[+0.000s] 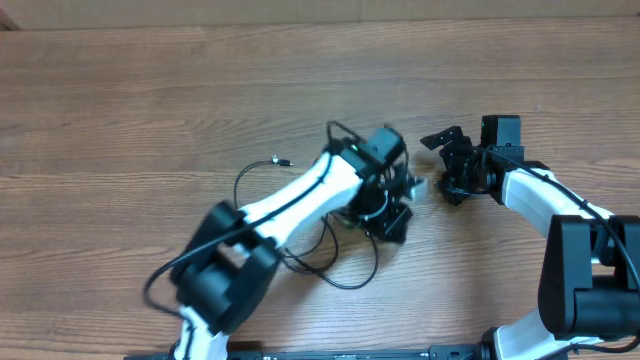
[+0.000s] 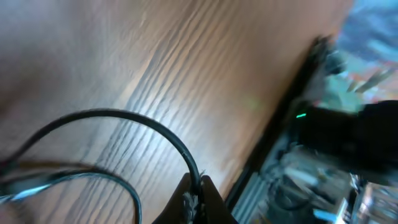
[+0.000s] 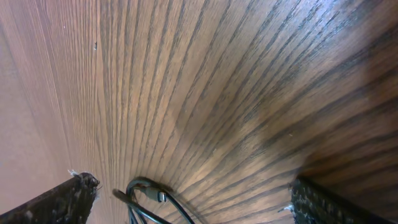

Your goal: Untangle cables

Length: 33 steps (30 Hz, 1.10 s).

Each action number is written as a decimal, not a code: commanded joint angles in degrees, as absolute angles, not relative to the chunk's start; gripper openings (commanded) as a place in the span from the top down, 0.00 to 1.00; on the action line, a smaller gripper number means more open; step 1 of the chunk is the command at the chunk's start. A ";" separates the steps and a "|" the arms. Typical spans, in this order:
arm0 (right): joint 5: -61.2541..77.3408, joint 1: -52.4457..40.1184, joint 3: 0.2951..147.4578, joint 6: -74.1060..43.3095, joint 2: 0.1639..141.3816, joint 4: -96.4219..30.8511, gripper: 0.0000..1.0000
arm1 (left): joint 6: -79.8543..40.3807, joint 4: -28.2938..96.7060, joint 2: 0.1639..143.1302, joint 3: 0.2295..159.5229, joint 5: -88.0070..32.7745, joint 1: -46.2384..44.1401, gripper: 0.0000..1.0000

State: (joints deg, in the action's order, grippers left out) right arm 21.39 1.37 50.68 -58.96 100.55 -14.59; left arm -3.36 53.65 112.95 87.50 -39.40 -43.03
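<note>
The cables are thin black cords lying in loose loops on the wooden table under and left of my left arm. One small plug end points right. My left gripper is at the middle of the table. In the left wrist view it is shut on one black cable, which arcs away to the left. My right gripper stands just to the right, open. Between its wide-apart fingers lie a cable loop and a small plug.
The table's near edge and a dark rail run along the right of the left wrist view, blurred. My right arm's base fills the lower right corner. Bare wood spreads to the left and back.
</note>
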 commanded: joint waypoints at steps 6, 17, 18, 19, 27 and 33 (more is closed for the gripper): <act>12.88 1.98 47.31 -58.52 104.60 -16.75 0.00 | -1.32 53.93 95.59 95.35 -33.65 -41.56 0.96; 12.88 1.98 47.31 -58.52 104.60 -16.75 0.00 | -1.32 50.85 81.89 99.59 -27.94 -41.58 0.96; 12.88 1.98 47.31 -58.52 104.60 -16.75 0.00 | -1.32 50.35 80.64 99.59 -27.00 -41.58 0.96; 12.86 1.98 47.31 -58.52 104.60 -16.75 0.00 | -1.34 50.04 79.64 99.59 -26.06 -41.58 0.96; 12.88 1.98 47.31 -58.52 104.60 -16.73 0.00 | -3.16 49.43 73.03 99.59 -18.94 -41.58 0.96; 12.88 1.98 47.31 -58.52 104.60 -16.75 0.00 | -7.62 49.43 68.29 99.59 -9.21 -41.58 0.96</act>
